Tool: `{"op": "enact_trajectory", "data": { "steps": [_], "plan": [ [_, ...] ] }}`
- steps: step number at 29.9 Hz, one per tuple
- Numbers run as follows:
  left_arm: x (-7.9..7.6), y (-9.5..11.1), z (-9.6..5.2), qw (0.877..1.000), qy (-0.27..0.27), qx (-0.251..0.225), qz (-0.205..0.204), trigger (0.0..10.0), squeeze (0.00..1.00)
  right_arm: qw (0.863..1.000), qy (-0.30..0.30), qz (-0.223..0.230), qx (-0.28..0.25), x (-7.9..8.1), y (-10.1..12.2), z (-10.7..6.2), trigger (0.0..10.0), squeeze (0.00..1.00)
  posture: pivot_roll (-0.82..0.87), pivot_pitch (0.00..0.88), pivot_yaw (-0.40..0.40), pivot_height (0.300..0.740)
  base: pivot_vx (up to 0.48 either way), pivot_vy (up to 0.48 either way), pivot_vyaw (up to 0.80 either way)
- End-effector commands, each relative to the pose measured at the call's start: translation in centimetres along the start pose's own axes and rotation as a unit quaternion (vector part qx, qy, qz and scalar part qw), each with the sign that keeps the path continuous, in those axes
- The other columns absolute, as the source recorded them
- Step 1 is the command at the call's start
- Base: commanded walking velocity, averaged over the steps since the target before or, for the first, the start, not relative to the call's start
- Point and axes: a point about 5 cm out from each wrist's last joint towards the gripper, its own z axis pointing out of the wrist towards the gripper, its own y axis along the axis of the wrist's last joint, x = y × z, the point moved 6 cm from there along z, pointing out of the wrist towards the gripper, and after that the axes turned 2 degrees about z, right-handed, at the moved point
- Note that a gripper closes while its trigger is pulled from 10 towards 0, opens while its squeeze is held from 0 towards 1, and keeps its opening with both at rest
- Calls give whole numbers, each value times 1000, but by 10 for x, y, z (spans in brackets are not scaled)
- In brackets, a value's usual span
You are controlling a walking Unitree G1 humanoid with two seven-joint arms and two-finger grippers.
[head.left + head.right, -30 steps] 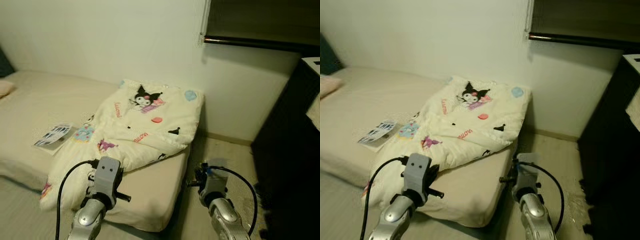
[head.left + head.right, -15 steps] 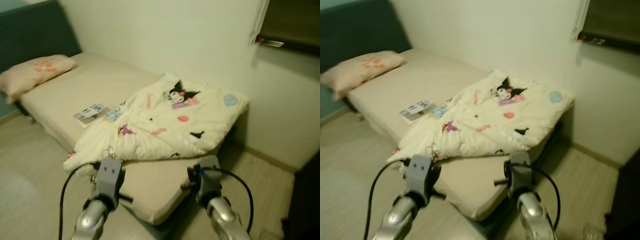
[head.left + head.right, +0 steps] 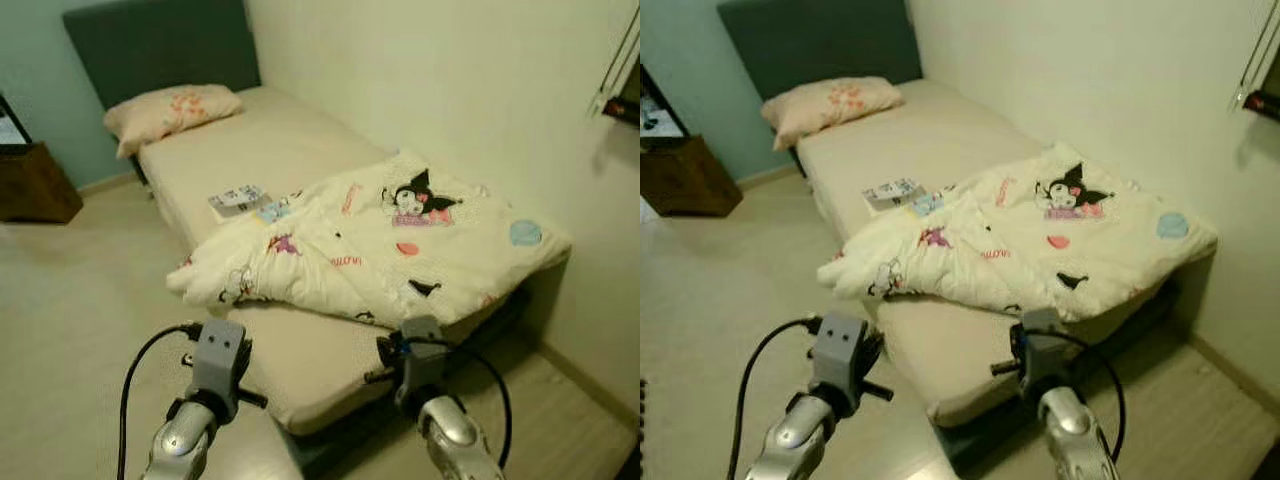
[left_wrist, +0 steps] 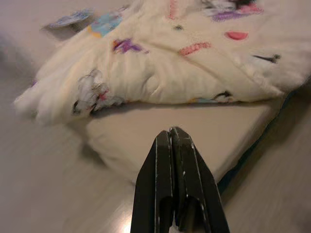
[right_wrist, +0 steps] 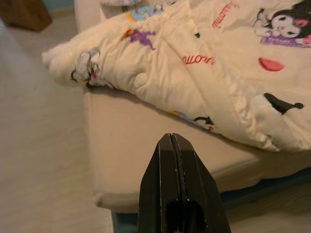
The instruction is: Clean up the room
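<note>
A cream blanket (image 3: 390,245) printed with cartoon figures lies crumpled over the foot half of a beige bed (image 3: 300,355). A booklet (image 3: 238,199) rests on the mattress beside it, and a pink pillow (image 3: 170,110) lies at the head end. Both arms are held low in front of the bed's near corner. My left gripper (image 4: 171,138) is shut with nothing in it, pointing at the mattress edge below the blanket. My right gripper (image 5: 171,143) is also shut and empty, aimed at the mattress side under the blanket's edge.
A dark headboard (image 3: 160,45) stands against the teal wall. A brown wooden nightstand (image 3: 30,180) sits at the far left. Light wood floor (image 3: 80,300) spreads left of the bed. A cream wall (image 3: 450,80) runs along the bed's far side.
The camera has swung left and pulled back: the headboard, pillow and nightstand have come into view and the dark cabinet on the right is gone. Both grippers stay shut.
</note>
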Motion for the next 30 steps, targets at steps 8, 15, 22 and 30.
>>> {"op": "enact_trajectory", "data": {
  "steps": [8,15,22,30],
  "plan": [
    [12,-14,-7,999,25,21,-12,10000,0,999,36,4,-6,20,3,0,10000,0,-76,96,27,740,0,-122,500],
    [18,-14,-8,999,37,23,-17,10000,0,999,43,14,-8,23,4,1,10000,0,-76,96,27,740,0,274,0],
    [18,-15,-8,999,38,23,-16,10000,0,999,46,13,-8,23,4,1,10000,0,-73,96,27,740,0,480,0],
    [12,-12,-8,999,30,19,6,10000,0,999,48,15,-8,25,4,2,10000,0,-70,92,29,740,0,-82,0]
  ]
}}
